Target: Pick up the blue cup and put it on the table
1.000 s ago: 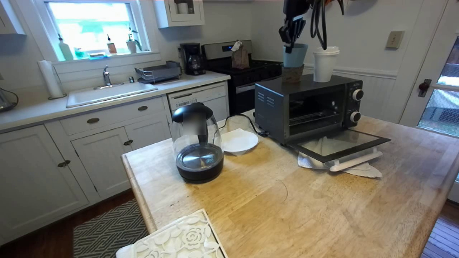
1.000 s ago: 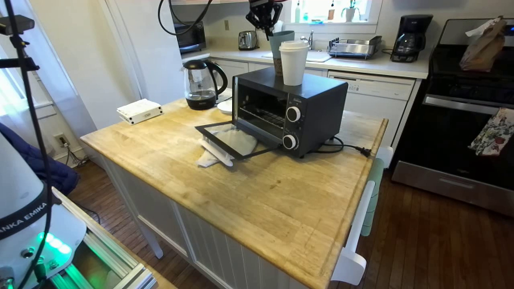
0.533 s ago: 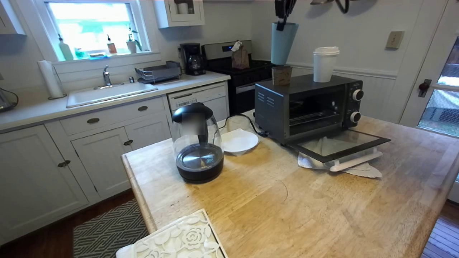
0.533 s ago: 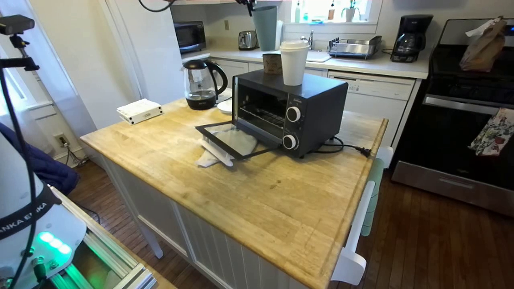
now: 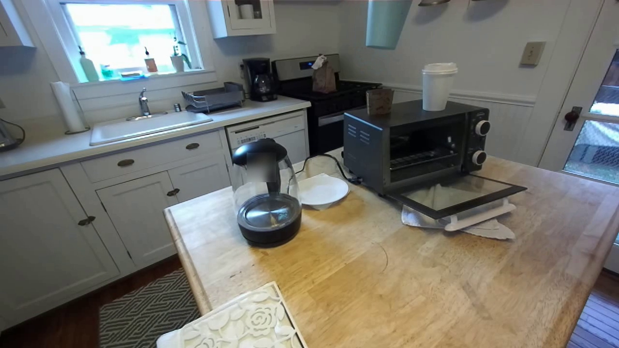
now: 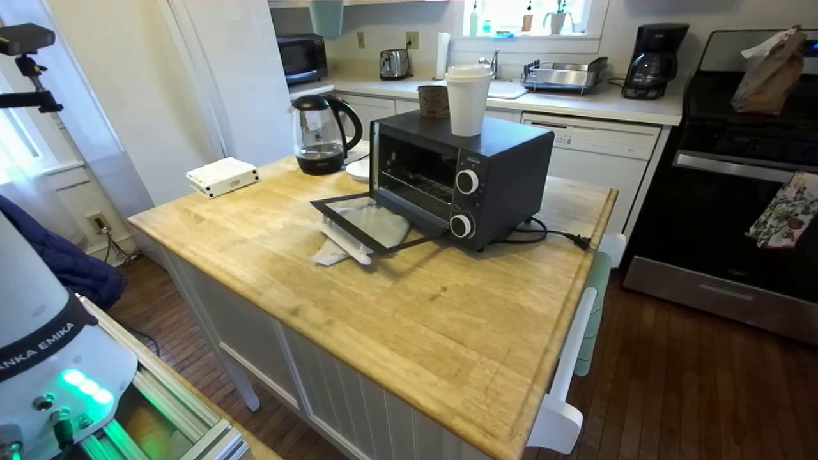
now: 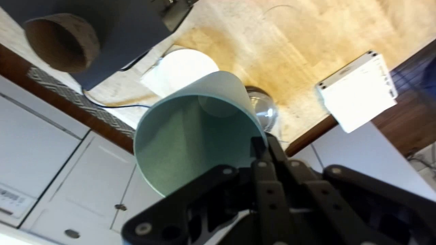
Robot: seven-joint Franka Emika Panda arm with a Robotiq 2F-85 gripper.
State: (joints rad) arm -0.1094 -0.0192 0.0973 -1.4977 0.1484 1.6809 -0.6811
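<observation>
The blue cup (image 7: 190, 146) hangs in the air, tilted in the wrist view with its open mouth toward the camera. My gripper (image 7: 267, 147) is shut on its rim, one finger inside the wall and one outside. The lower part of the blue cup shows at the top edge in both exterior views (image 5: 386, 24) (image 6: 326, 18). The gripper is above the picture in both exterior views. The table (image 5: 411, 285) lies well below the cup; its light wood also shows in an exterior view (image 6: 415, 306) and in the wrist view (image 7: 299, 47).
A black toaster oven (image 5: 367, 145) with its door lowered stands on the table. A white lidded cup (image 5: 438, 89) and a brown cardboard sleeve (image 5: 379, 102) stand on top. A glass kettle (image 5: 268, 212), a white plate (image 5: 323, 191) and a white box (image 6: 222, 177) are also there.
The blue cup has risen out of the cardboard sleeve, held by my gripper. It has moved up and away from the oven. The gripper has left both exterior views; the sleeve stays on the oven.
</observation>
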